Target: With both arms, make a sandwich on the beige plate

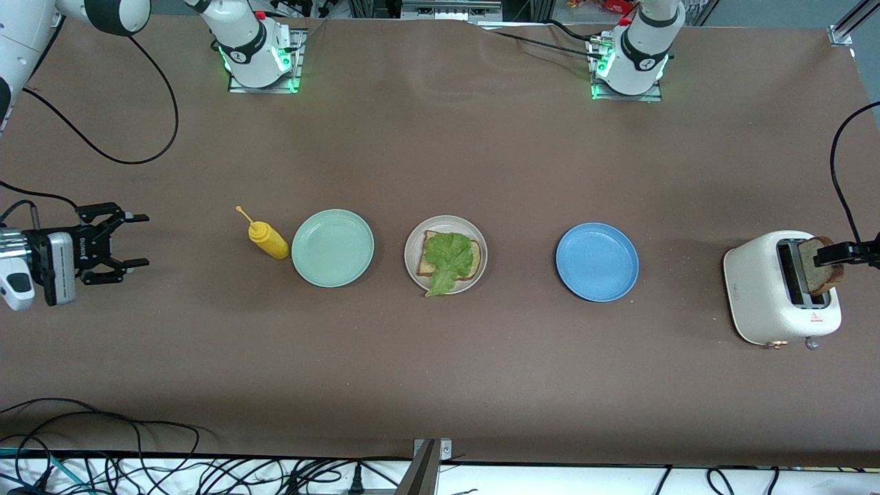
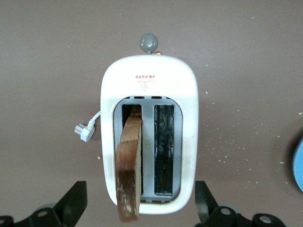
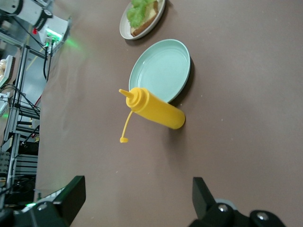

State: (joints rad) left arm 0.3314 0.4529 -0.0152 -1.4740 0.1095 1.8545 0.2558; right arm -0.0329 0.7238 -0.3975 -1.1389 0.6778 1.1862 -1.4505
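On the beige plate (image 1: 412,261) the lettuce leaf (image 1: 450,261) tapers toward the front camera; left gripper (image 2: 139,208) straddles the toaster (image 2: 149,85), right gripper (image 1: 127,240) spread

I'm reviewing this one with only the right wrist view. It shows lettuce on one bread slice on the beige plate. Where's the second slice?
Observer: The second bread slice stands in a slot of a white toaster at the left arm's end of the table.
Operator: Is it gripped?
Observer: No. The left gripper hangs open over the toaster.
Operator: What's between the toaster and the plate?
Observer: A blue plate lies between the toaster and the beige plate.
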